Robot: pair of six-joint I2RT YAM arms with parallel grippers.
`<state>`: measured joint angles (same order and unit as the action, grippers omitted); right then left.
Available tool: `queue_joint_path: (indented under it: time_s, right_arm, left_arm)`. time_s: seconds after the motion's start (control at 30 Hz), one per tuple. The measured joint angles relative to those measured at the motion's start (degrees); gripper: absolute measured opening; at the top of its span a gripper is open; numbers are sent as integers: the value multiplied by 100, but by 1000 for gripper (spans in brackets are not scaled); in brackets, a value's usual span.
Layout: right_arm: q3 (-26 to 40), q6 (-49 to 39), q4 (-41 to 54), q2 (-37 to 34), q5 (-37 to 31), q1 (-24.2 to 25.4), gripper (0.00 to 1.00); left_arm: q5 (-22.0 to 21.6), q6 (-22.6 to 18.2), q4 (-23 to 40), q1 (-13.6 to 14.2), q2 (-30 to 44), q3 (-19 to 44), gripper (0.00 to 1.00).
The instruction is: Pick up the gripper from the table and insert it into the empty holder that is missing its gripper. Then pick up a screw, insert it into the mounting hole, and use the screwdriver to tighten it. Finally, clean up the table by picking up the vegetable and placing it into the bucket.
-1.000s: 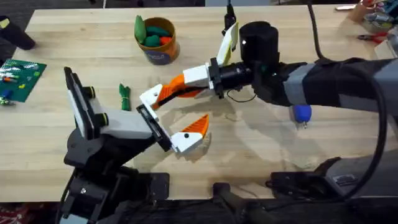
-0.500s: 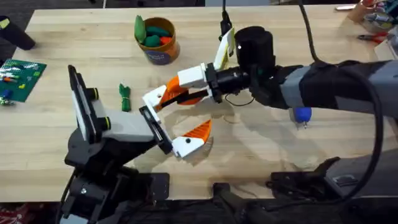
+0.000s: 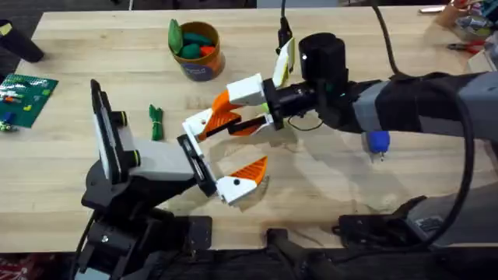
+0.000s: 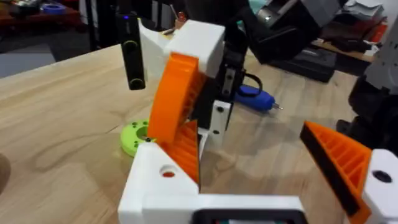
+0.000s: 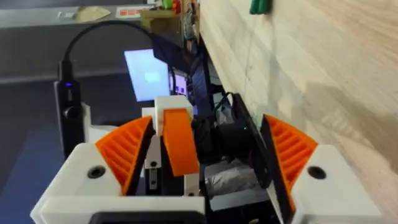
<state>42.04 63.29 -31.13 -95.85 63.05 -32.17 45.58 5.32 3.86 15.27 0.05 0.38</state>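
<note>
The long orange gripper [image 4: 177,99] stands with its lower end at the white holder [image 4: 155,186], and orange shows through the holder's small hole. From overhead, the gripper [image 3: 218,109] meets the holder [image 3: 194,124] mid-table. My right gripper [image 5: 206,121] is open around it: one pad lies beside the orange piece [image 5: 180,146], and a wide gap separates it from the other pad. My left gripper [image 3: 222,152] is open, with the holder as one jaw and an orange finger [image 3: 250,167] as the other. The blue screwdriver [image 3: 377,142] lies right of centre. The green vegetable [image 3: 156,121] lies left of the holder. The bucket [image 3: 198,50] stands at the back.
The bucket holds green and orange toy foods. A green circuit board [image 3: 23,97] lies at the table's left edge. A lime-green disc [image 4: 134,137] rests on the wood near the holder. The right arm stretches across the table's right half.
My right gripper has tilted and lifted a little at the holder, and its two orange pads look farther apart. The left arm has shifted slightly to the right.
</note>
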Motion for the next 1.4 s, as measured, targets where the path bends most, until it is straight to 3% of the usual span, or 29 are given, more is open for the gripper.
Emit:
queue_joint_path:
  time_s: [0.3,0.37,0.8,0.97,1.17,1.4]
  right_arm:
    - [0,87,1,0,656,571,992]
    - [0,101,52,0,834,901,994]
    - [-9,-691,2017,0,774,1245,994]
    - [-2,-1482,3760,103,286,1461,997]
    - [477,-2758,6259,976,-1090,1433,995]
    - [1358,-4365,6582,1804,-2386,1279,995]
  left_arm:
    - [120,0,6,19,0,0,986]
    - [123,0,6,19,0,0,986]
    - [138,0,8,19,0,0,986]
    - [138,0,8,19,0,0,985]
    - [136,0,8,19,0,0,986]
    - [138,-2,8,19,0,0,986]
